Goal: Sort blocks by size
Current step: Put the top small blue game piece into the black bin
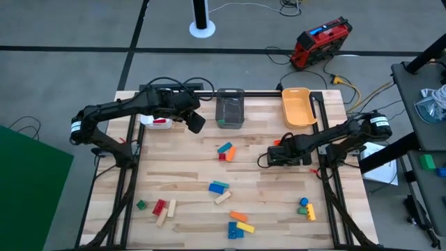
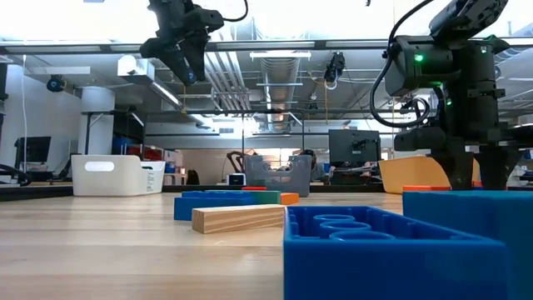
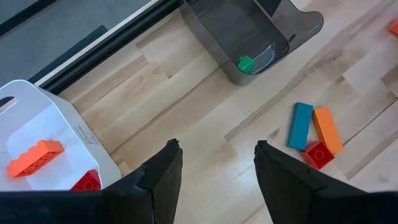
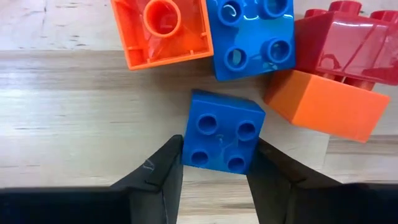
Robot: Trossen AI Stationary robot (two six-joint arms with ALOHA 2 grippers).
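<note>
Three bins line the desk [image 1: 181,167] far edge: white bin [image 3: 56,134], grey bin [image 1: 230,108], orange bin [image 1: 296,106]. We see the left hand [image 3: 214,171] spread and empty beside the white bin. Right hand [image 4: 214,168] straddles a small blue block [image 4: 222,130] among clustered blocks, probably not yet pinching. Next: squeeze, lift, bin it.

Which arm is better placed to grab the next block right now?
The right. Its pincer is low on the table, open fingers flanking a small blue block. The left pincer hangs open and empty, high between the white bin and grey bin.
</note>
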